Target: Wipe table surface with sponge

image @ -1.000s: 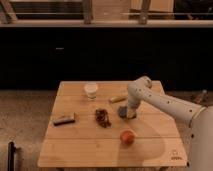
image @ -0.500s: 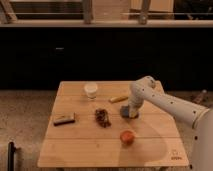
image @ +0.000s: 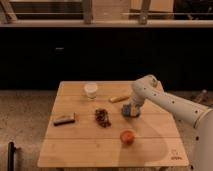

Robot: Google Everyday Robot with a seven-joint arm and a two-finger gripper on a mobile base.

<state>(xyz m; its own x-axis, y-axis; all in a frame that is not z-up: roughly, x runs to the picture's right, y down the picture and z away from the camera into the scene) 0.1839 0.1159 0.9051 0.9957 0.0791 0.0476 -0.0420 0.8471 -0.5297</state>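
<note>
nothing on show can be read from where i stand. the only mark is a small dark logo [image: 175,155] near the front right corner of the table surface [image: 90,145], too faint to make out as letters. the gripper [image: 132,106] is down at the sponge [image: 129,112], right of the middle of the table.
</note>
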